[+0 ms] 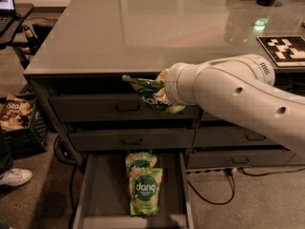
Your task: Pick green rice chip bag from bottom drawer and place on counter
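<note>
Gripper (pixel 162 92) grasps green rice chip bag (pixel 147 95), lettered "dang", just below the counter (pixel 143 27) edge. We log its long axis slanting upper-left to lower-right.

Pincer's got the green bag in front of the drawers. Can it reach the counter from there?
Probably yes. The pincer holds the green rice chip bag just under the counter edge, in front of the top drawer. Nothing stands on the near counter, so lifting up and over looks free.
</note>
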`<move>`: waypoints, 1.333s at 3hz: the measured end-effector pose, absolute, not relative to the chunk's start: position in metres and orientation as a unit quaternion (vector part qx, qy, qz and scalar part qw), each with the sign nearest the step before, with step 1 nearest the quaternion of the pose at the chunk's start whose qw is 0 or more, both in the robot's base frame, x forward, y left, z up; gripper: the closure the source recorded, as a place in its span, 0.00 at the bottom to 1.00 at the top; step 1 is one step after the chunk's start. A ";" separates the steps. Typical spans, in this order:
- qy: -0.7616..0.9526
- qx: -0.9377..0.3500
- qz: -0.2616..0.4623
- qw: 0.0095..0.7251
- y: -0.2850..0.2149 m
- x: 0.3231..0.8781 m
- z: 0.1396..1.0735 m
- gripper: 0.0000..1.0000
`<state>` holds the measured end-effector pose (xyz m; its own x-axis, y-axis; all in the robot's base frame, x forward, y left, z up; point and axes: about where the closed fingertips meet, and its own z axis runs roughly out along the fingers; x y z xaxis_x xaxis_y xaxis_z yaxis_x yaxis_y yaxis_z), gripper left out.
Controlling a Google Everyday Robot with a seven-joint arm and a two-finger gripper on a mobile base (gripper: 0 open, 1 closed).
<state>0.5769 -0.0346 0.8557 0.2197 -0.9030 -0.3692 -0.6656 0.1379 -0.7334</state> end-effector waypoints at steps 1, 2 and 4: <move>0.598 -0.645 -0.151 0.452 -0.039 0.584 0.875 1.00; 0.580 -0.652 -0.183 0.454 -0.047 0.596 0.908 1.00; 0.539 -0.676 -0.233 0.445 -0.049 0.619 0.967 1.00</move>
<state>0.6192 -0.0490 0.9672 0.3093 -0.9366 -0.1647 -0.5211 -0.0220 -0.8532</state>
